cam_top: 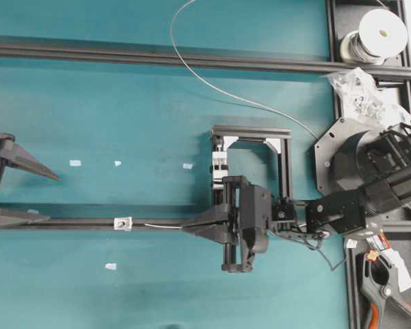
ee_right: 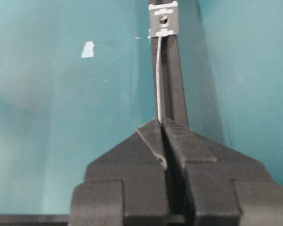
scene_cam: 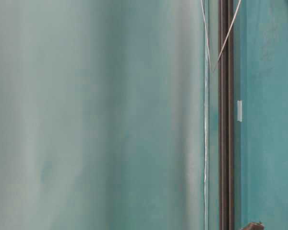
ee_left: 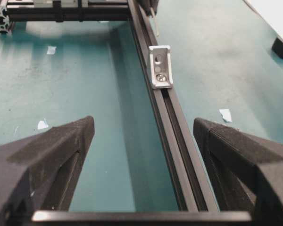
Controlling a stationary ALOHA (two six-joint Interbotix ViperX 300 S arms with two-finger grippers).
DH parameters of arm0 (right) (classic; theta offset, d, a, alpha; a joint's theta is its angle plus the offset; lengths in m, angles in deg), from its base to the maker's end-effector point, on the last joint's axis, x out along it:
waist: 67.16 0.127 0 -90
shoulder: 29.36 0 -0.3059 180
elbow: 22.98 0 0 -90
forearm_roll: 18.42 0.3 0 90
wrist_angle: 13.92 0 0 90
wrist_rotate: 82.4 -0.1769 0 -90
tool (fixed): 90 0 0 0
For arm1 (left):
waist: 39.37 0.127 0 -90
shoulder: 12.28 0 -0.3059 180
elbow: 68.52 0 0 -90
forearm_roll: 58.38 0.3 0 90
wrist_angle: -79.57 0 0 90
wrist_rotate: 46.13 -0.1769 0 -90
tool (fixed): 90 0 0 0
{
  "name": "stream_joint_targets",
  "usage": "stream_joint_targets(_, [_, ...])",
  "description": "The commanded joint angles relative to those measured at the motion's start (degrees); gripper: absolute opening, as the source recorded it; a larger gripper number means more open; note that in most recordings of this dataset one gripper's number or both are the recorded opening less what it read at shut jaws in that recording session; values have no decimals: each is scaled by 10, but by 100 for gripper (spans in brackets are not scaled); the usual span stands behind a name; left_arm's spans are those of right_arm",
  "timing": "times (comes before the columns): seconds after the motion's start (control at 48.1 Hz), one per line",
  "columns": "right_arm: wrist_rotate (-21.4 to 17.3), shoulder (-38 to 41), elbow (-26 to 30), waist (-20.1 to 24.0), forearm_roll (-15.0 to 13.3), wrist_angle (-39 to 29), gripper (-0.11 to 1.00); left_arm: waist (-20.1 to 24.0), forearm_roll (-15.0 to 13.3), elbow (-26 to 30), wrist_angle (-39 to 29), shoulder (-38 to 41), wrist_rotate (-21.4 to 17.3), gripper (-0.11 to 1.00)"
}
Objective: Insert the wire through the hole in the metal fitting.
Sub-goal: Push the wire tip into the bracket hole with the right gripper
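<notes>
Teal matting (cam_top: 123, 96) covers the whole work surface, scuffed in places and dotted with small white tape scraps (cam_top: 75, 163). Two black aluminium rails cross it: an upper rail (cam_top: 157, 58) near the far edge and a lower rail (cam_top: 89, 223) running left to right through the working area. A small rectangular frame of the same black extrusion (cam_top: 260, 133) stands near centre, with a white-and-black block (cam_top: 219, 164) on its left post. At right, outside the mat: a wire spool (cam_top: 377, 34), a clear bag of hardware (cam_top: 359, 92), and an orange-handled clamp (cam_top: 383, 288).

Metal fitting (cam_top: 124, 223) sits on the lower rail, an angled silver bracket with a dark hole, upright face toward the right arm.

Wire (cam_top: 192, 68) leaves the top edge, curves across the upper rail and runs down toward the frame's right side. Its free end (ee_right: 159, 80) lies along the lower rail, tip just short of the fitting's lower edge in the right wrist view; contact cannot be told.

Right gripper (ee_right: 161, 123): jaws clenched on the wire, which emerges from between the tips.

Left gripper (ee_left: 141, 136): released, fingers (ee_left: 61, 146) spread wide either side of the lower rail, well apart from the fitting (ee_left: 160, 66), holding nothing.

Table-level view is mostly blurred teal; only a rail edge (scene_cam: 225, 143) and wire strands (scene_cam: 205, 120) are legible.
</notes>
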Motion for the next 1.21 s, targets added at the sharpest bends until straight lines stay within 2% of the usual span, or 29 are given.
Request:
stream_joint_targets(0.0, [1,-2,11,-7,0,-7,0,-3,-1,4,5,-7,0,75])
stream_joint_targets(0.166, [1,3,23,-19,0,-27,0,-3,-1,4,5,-8,0,75])
stream_joint_targets(0.811, [6,4,29,-25,-1,-28,0,-3,-1,4,4,-9,0,75])
stream_joint_targets(1.185, [30,9,45,-26,-3,-28,0,-3,-1,4,2,-9,0,75])
